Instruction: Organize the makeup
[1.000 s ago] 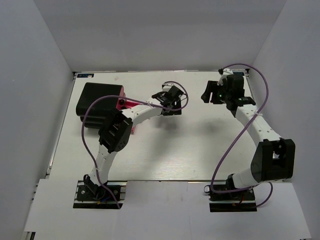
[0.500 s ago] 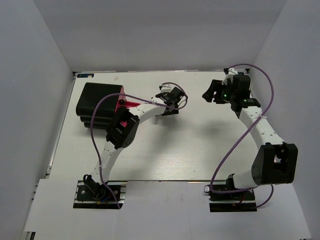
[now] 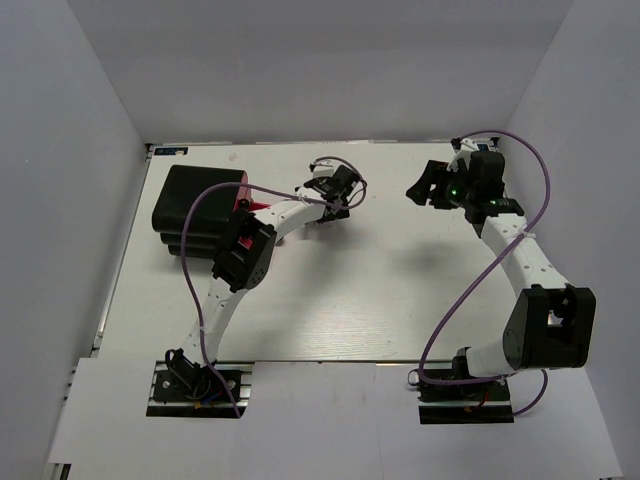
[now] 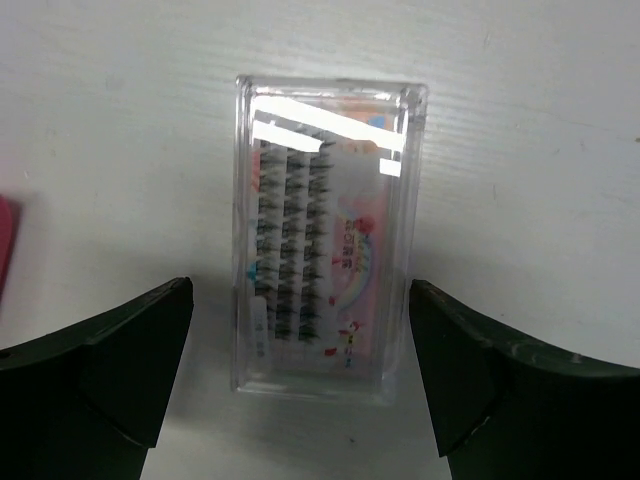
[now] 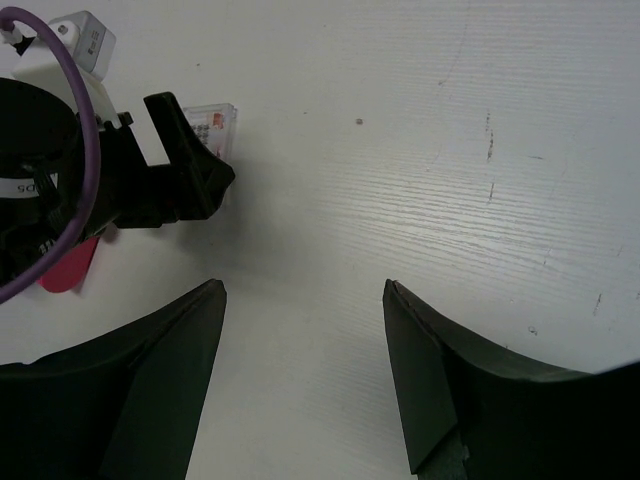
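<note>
A flat clear packet (image 4: pixel 325 235) with a white-pink card and rows of black lashes lies flat on the white table. My left gripper (image 4: pixel 300 320) is open just above it, one finger on each side of its near end, touching nothing. In the top view the left gripper (image 3: pixel 325 190) hangs at the far middle of the table, beside the case. The right wrist view shows a corner of the packet (image 5: pixel 217 122) behind the left gripper's fingers (image 5: pixel 190 175). My right gripper (image 3: pixel 420 185) is open and empty over bare table at the far right, as its own view shows (image 5: pixel 302 300). No other makeup shows.
The big black-and-pink case (image 3: pixel 195 210) stands at the far left, and its pink edge (image 4: pixel 5 250) shows left of the packet. White walls enclose the table (image 3: pixel 380 290) on three sides. Purple cables loop above both arms.
My left gripper has moved left and toward the far edge, closer to the case. My right gripper has barely moved and stays open.
</note>
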Tool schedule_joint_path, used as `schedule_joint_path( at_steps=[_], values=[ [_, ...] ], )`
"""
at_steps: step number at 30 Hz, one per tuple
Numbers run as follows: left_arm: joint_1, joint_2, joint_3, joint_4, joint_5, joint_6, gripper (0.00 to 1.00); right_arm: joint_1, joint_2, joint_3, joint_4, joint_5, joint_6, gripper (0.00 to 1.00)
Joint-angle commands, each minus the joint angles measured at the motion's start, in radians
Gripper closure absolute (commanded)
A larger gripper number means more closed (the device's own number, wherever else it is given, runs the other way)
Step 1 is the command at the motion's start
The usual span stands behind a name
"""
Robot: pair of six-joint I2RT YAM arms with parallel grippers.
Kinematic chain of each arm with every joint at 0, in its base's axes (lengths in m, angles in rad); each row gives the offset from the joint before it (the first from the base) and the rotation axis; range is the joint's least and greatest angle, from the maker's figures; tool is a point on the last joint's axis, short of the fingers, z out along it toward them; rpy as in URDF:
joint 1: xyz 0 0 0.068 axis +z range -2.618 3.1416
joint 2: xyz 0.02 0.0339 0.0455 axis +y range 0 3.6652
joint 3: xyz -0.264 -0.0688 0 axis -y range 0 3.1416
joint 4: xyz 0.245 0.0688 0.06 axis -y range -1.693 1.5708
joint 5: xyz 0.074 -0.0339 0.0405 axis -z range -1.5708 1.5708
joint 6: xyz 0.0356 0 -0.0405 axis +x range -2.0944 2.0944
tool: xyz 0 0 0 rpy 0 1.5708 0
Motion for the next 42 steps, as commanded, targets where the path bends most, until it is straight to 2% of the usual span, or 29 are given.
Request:
schedule_joint_path(
  at_steps=[1, 5, 8, 13, 16, 18, 20, 22, 24, 29, 35, 42],
  values=[
    [0.015, 0.009, 0.027, 0.017, 0.003, 0.024, 0.02, -0.009, -0.025, -0.004, 0.038, -0.031, 0.013, 0.30],
    [0.026, 0.014, 0.023, 0.032, 0.029, 0.032, 0.05, -0.016, -0.025, -0.004, 0.035, -0.038, 0.016, 0.30],
    [0.026, -0.003, 0.001, 0.061, 0.052, 0.042, 0.17, -0.022, -0.030, -0.008, 0.035, -0.044, 0.019, 0.30],
    [0.017, -0.113, -0.079, 0.112, 0.057, 0.090, 0.47, -0.029, -0.030, -0.017, 0.038, -0.071, 0.019, 0.31],
    [0.006, -0.210, -0.125, 0.132, 0.035, 0.142, 0.59, -0.026, -0.027, -0.028, 0.044, -0.133, 0.008, 0.37],
    [0.006, -0.271, -0.154, 0.132, 0.041, 0.180, 0.63, -0.026, -0.019, -0.033, 0.050, -0.195, -0.001, 0.48],
    [0.019, -0.368, -0.224, 0.141, 0.057, 0.216, 0.65, -0.024, -0.007, -0.031, 0.053, -0.248, -0.012, 0.56],
    [0.020, -0.442, -0.276, 0.152, 0.072, 0.280, 0.70, -0.019, -0.002, -0.030, 0.053, -0.259, -0.010, 0.56],
    [0.020, -0.535, -0.350, 0.158, 0.051, 0.353, 0.72, -0.019, 0.006, -0.031, 0.055, -0.266, -0.009, 0.57],
    [0.020, -0.632, -0.427, 0.079, 0.020, 0.415, 0.72, -0.013, 0.018, -0.033, 0.056, -0.282, -0.002, 0.58],
    [0.029, -0.692, -0.530, 0.091, -0.064, 0.483, 0.71, -0.013, 0.016, -0.033, 0.055, -0.286, 0.004, 0.58],
    [0.029, -0.709, -0.582, 0.095, -0.049, 0.501, 0.71, -0.013, 0.023, -0.036, 0.055, -0.286, 0.004, 0.58]
  ],
)
